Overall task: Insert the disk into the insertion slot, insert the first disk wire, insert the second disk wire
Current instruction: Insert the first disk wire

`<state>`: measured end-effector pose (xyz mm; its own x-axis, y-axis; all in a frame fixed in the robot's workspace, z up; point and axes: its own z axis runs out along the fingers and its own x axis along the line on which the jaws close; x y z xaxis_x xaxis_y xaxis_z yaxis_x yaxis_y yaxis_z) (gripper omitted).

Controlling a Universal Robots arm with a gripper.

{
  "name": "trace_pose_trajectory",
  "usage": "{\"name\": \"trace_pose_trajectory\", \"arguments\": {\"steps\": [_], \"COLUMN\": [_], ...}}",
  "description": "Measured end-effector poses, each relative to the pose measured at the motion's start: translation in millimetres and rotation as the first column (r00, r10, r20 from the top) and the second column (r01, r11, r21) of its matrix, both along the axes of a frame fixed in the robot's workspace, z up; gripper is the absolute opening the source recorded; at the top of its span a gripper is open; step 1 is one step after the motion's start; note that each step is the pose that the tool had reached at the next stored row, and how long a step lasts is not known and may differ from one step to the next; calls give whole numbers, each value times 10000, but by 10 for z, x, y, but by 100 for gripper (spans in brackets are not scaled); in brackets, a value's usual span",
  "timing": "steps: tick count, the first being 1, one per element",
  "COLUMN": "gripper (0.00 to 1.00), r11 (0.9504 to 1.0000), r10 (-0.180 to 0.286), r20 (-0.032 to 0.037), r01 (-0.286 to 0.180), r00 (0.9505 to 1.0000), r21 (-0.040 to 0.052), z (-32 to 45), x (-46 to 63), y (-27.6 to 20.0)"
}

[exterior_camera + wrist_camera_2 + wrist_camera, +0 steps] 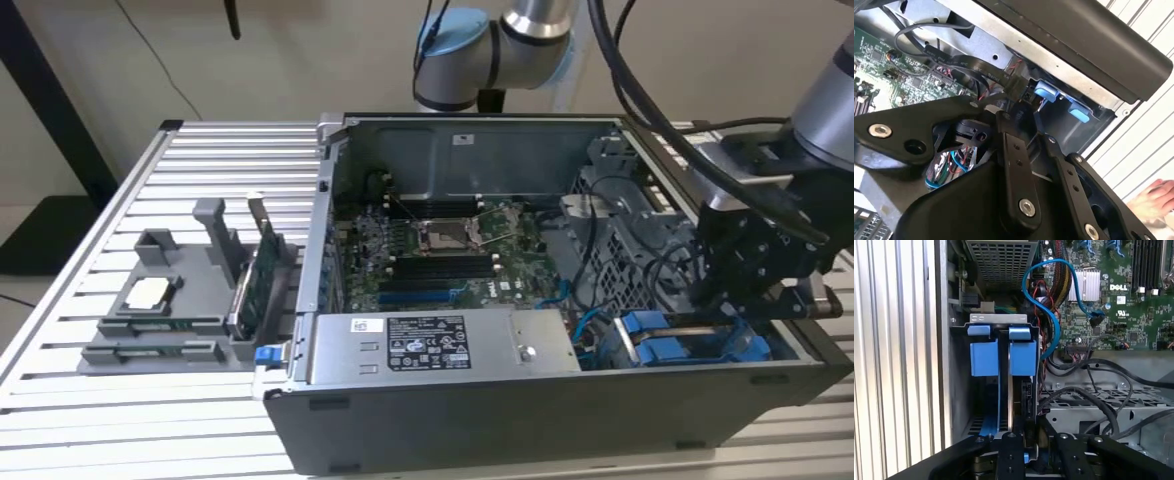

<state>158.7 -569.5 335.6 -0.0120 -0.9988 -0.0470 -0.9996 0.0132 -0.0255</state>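
Observation:
The disk stands on edge in its blue carrier frame, down inside the insertion slot, the dark grey bay at the case's near right corner in the exterior view. Blue fittings sit at the bay's end. In the first wrist view my gripper is part open over the disk's near end. The exterior view shows the gripper hanging just over the bay, with the disk between the blue parts. A blue wire and black cables lie loose beside the bay.
The open case holds a green motherboard and a grey power-supply box. On the slatted table, at the exterior view's left, stands a grey fixture with an upright card. A hand rests outside the case.

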Motion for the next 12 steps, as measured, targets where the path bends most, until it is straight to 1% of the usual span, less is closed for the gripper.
{"name": "trace_pose_trajectory", "arguments": {"steps": [10, 12], "gripper": [27, 27], "r11": [10000, 10000], "r10": [-1, 0], "r20": [0, 0], "r01": [1, 0], "r00": [10000, 10000], "r21": [-6, -4], "z": [256, 291], "x": [-1, 0], "y": [0, 0]}}
